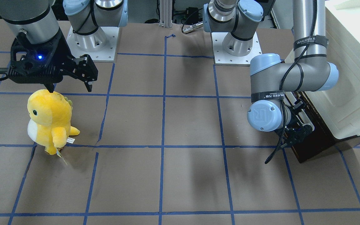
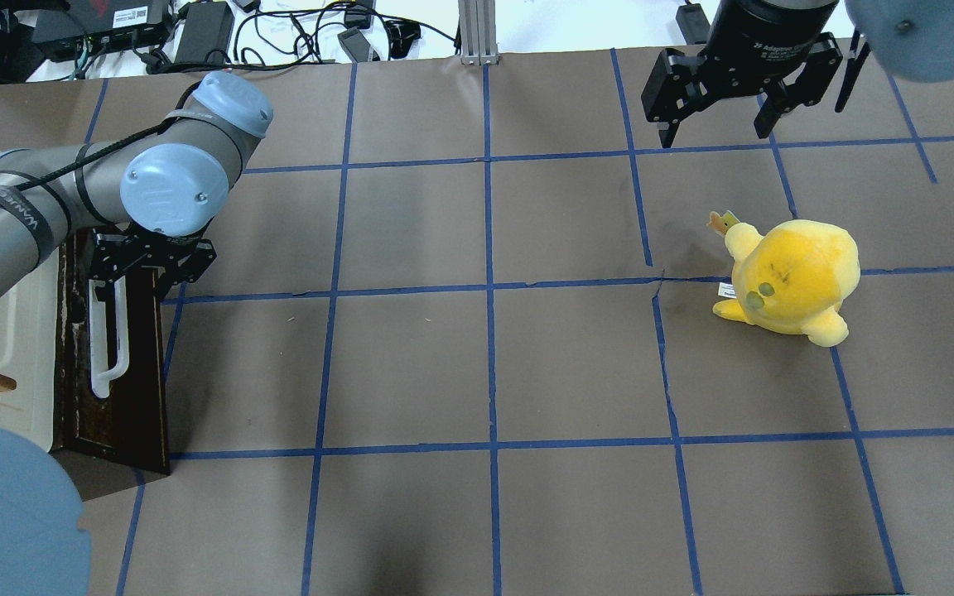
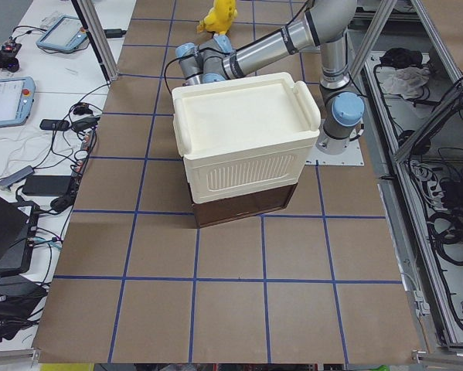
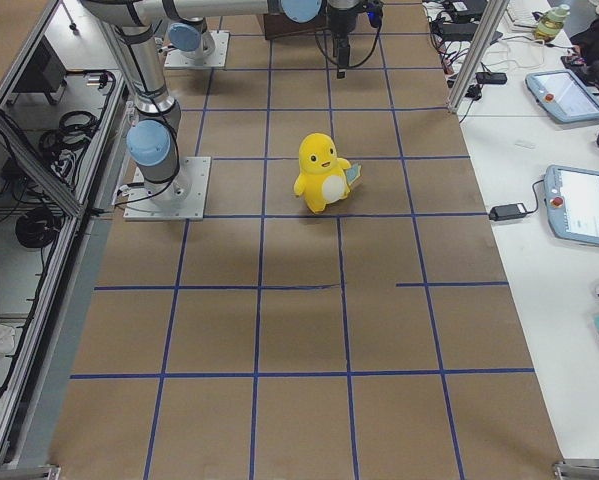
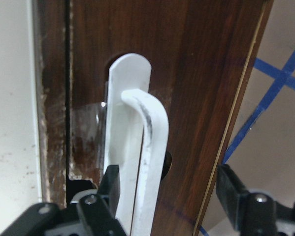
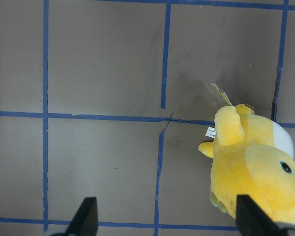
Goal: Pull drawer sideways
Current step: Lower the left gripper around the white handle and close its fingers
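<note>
The drawer (image 2: 125, 389) shows its dark brown front at the table's left end, close against the cream-white cabinet (image 2: 5, 331). Its long white bar handle (image 2: 104, 339) runs along the front. My left gripper (image 2: 133, 285) is open at the handle's far end. In the left wrist view the handle (image 5: 142, 147) stands between the fingers (image 5: 110, 184); the left finger is close beside it and the right one is well apart. The drawer front (image 1: 311, 147) and left gripper (image 1: 295, 131) also show in the front view. My right gripper (image 2: 717, 124) is open and empty, above the table.
A yellow plush toy (image 2: 792, 277) stands on the table below and beside my right gripper; it also shows in the right wrist view (image 6: 255, 167) and the front view (image 1: 48, 120). Brown table surface with blue tape grid (image 2: 485, 356) lies between the arms.
</note>
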Controlling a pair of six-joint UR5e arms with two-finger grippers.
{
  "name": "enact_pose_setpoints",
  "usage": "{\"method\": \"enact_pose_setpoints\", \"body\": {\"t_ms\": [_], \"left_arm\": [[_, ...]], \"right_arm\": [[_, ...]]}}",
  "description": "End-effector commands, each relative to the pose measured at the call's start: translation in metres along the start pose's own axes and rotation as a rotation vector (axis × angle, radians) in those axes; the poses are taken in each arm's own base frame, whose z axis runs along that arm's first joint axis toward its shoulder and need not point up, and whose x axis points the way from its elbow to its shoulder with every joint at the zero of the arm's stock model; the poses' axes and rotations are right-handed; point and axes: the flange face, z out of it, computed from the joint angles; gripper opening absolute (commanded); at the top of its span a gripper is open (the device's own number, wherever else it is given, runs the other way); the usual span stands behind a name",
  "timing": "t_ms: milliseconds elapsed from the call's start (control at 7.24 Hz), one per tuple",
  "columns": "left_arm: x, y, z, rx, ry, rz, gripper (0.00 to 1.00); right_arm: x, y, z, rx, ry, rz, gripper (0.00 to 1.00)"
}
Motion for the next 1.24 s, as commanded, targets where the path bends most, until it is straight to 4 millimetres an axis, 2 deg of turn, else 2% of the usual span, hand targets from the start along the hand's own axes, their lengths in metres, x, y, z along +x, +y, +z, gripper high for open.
{"method": "enact_pose_setpoints", "body": {"t_ms": [0, 138, 1105], "left_arm": [[-0.0008, 0.0027, 0.0012, -0.016, 0.007, 0.005, 0.72], [-0.0008, 0.0029, 0.0013, -0.017, 0.006, 0.006, 0.61], [-0.0001, 0.0052, 0.0047, -0.034, -0.006, 0.026, 0.60]], "right_arm": [[0.0001, 0.0000, 0.0000, 0.000, 0.002, 0.000, 1.00], [0.0001, 0.0000, 0.0000, 0.000, 0.002, 0.000, 1.00], [0.0000, 0.0000, 0.0000, 0.000, 0.000, 0.000, 1.00]]}}
